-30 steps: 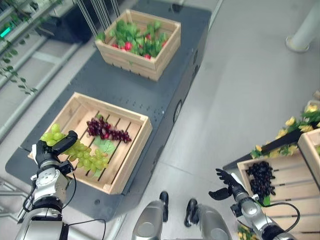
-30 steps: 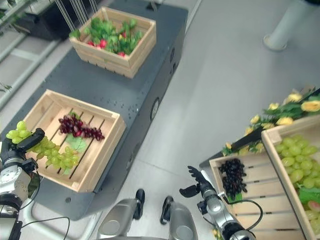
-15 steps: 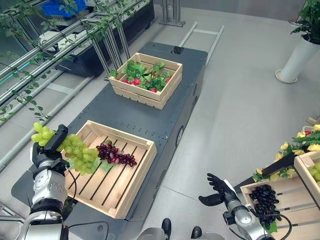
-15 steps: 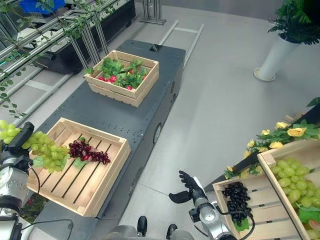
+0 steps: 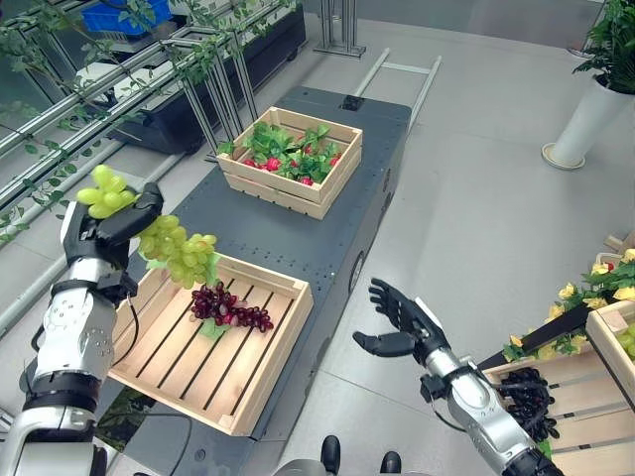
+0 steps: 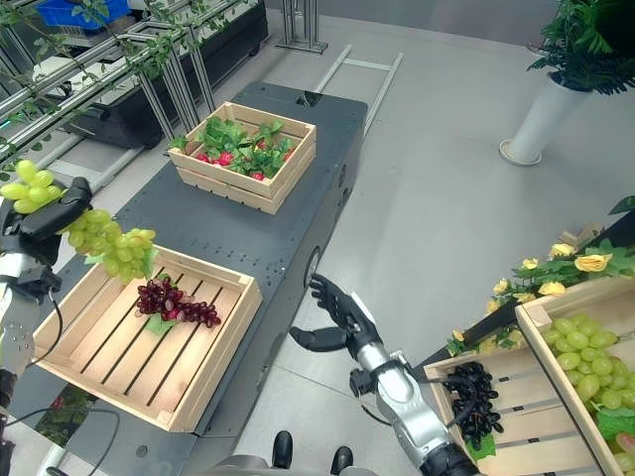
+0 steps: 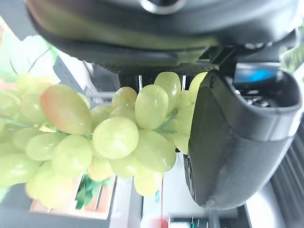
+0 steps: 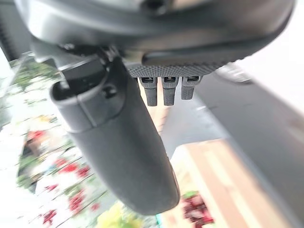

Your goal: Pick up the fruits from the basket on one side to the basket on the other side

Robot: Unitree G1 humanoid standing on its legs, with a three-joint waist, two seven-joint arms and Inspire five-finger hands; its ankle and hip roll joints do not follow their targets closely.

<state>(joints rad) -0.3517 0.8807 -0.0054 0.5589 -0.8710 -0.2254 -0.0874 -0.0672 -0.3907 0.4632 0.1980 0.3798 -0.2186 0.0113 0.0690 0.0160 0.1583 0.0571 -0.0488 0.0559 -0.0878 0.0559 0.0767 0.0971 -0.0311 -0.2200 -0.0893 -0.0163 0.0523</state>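
My right hand (image 5: 402,319) hovered with fingers spread and empty, the crate of dark grapes (image 6: 474,399) just behind it to my right. My left hand (image 5: 111,224) was clamped on the green grapes (image 5: 179,254), which hung lengthwise below it over the near wooden crate (image 5: 266,364). The destination lay across me; the right hand was nearer.

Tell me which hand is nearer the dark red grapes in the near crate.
Right. The left hand holds green grapes just above and to the left of the dark red grapes. The right hand is open over the floor, past the crate on its right side.
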